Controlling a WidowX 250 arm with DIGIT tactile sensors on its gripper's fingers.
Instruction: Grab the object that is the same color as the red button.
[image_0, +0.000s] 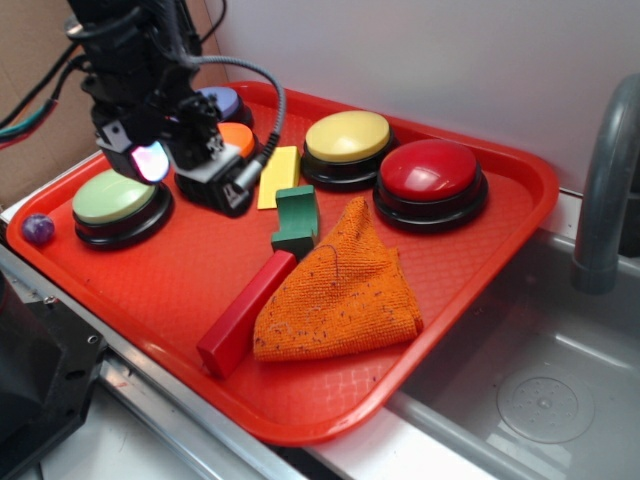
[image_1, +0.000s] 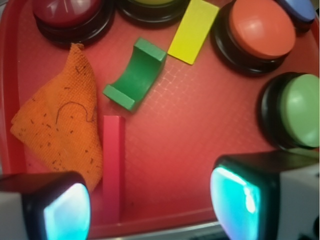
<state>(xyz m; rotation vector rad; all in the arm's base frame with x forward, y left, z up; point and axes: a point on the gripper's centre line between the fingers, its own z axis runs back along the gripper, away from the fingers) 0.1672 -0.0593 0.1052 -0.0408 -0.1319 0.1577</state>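
The long red block (image_0: 245, 312) lies on the red tray (image_0: 150, 290) near its front, touching the left edge of the orange cloth (image_0: 345, 285). In the wrist view the red block (image_1: 113, 167) lies upright just right of my left finger. The red button (image_0: 430, 175) stands at the tray's back right; it shows at the top left of the wrist view (image_1: 67, 11). My gripper (image_0: 165, 150) hangs open and empty high above the tray's left part, behind the block. Its glowing fingertips frame the block and bare tray in the wrist view (image_1: 150, 200).
A green notched block (image_0: 296, 220), a yellow flat block (image_0: 279, 176), and yellow (image_0: 347, 138), orange (image_0: 237, 140), blue (image_0: 222, 100) and light green (image_0: 113, 198) buttons share the tray. A purple ball (image_0: 38, 228) sits at its left rim. A sink (image_0: 540, 390) and grey faucet (image_0: 605, 190) lie right.
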